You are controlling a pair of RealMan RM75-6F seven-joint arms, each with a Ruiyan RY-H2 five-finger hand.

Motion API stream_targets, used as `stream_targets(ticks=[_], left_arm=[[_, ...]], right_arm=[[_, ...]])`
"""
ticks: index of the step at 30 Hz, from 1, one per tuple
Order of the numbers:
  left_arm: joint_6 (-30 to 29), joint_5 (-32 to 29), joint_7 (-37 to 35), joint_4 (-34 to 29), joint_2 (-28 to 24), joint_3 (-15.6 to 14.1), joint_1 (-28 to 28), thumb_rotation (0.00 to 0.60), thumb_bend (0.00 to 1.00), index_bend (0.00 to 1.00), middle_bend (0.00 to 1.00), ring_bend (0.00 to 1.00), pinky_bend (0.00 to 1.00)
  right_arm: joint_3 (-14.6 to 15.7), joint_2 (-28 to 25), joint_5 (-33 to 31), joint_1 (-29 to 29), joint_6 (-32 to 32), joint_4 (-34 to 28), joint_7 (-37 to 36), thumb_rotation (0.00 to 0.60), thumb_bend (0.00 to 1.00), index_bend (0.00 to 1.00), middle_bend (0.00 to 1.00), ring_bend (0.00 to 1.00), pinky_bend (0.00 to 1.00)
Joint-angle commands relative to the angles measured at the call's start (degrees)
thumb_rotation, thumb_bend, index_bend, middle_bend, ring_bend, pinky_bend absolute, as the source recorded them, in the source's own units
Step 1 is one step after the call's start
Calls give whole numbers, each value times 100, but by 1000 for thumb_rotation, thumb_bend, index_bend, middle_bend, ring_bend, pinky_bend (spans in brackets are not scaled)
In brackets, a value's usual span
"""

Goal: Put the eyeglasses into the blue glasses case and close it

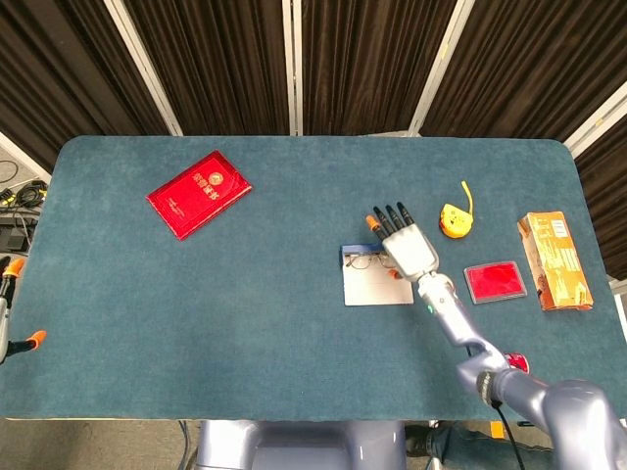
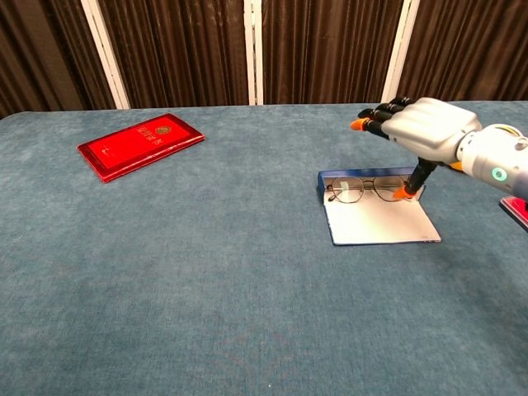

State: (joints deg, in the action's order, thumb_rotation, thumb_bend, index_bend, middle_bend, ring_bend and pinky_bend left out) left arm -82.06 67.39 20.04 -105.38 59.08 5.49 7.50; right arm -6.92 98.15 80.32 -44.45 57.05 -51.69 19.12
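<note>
Eyeglasses (image 2: 363, 189) lie in the open blue glasses case (image 2: 378, 219), right of frame centre.
The right hand (image 2: 422, 129) hovers above, fingers spread, grasping nothing; next, folding the lid shut seems needed.

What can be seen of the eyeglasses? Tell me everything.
The eyeglasses are thin, dark wire-rimmed, with clear lenses. They lie folded along the far edge of the open blue glasses case, against its raised blue wall, above the pale inner flap. The right hand hovers over their right end, its orange-tipped thumb touching or almost touching the frame.
</note>
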Motion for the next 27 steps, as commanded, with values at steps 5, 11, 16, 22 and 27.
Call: stream_targets(ticks=[5,11,16,22,27], left_arm=[[-22,108,-73,-28,-29,-36,-23,600,0,0,0,0,0],[-49,193,-147,-52,-63,-59,-50,600,0,0,0,0,0],[-79,266,-185,-83,-89,-78,-73,600,0,0,0,0,0],[-56,239,-198,-67,-95,-67,-70,600,0,0,0,0,0],[-28,197,-175,-47,-79,-52,-52,600,0,0,0,0,0]], right_arm=[[402,-928,198,481,302,-1873,485,600,0,0,0,0,0],[446,-885,162,558,301,-2174,789,600,0,0,0,0,0],[465,-666,140,552,236,-1980,1128,600,0,0,0,0,0],[398,-468,79,544,207,-1725,1272,600,0,0,0,0,0],[371,-396,65,526,148,-1576,1239,600,0,0,0,0,0]])
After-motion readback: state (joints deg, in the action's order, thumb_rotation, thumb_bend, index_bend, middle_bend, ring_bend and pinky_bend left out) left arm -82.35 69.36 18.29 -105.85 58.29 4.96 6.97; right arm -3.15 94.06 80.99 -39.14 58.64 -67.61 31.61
